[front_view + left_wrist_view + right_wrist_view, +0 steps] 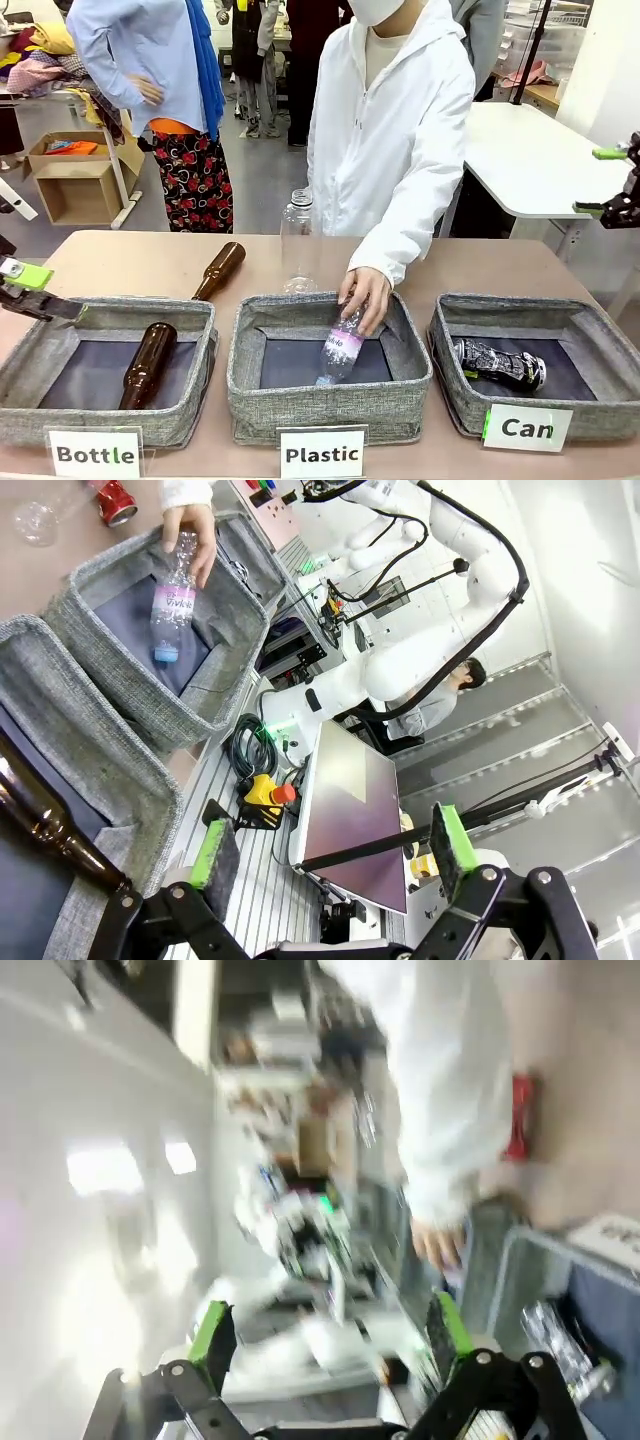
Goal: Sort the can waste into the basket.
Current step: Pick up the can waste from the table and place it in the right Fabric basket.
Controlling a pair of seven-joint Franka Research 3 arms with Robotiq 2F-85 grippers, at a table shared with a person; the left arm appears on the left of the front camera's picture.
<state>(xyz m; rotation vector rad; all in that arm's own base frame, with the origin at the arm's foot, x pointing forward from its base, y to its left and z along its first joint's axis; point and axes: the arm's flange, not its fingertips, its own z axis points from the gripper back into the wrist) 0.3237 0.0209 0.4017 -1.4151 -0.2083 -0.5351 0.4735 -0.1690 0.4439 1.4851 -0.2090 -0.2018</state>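
Lying in Can basket (455, 330): black can (498, 364), on its side on the dark bottom, near the left wall.
Red can (113, 501): on the table beyond the Plastic basket, near the person's sleeve, outside every basket.
Plastic basket (330, 400): labelled bottle (342, 350), tilted cap-down inside, gripped at its upper end by the person's hand (365, 295).
Bottle basket (110, 310): brown bottle (147, 363) lying inside, neck toward the front wall.
Cards: white cards (527, 428) reading "Bottle", "Plastic" and "Can" stand at the front of each basket.
Table (480, 265): tan top; second brown bottle (219, 270) lies behind the Bottle basket; clear bottle (298, 240) stands upright behind the Plastic basket.
Left claw (35, 290): spread wide, nothing between the pads, at the left rim of the Bottle basket.
Right claw (605, 180): spread wide, nothing in it, raised at the right edge, well above the Can basket.
Room: person in white jacket at the far side; white desk (540, 160) behind; cardboard box (75, 175) on the floor.
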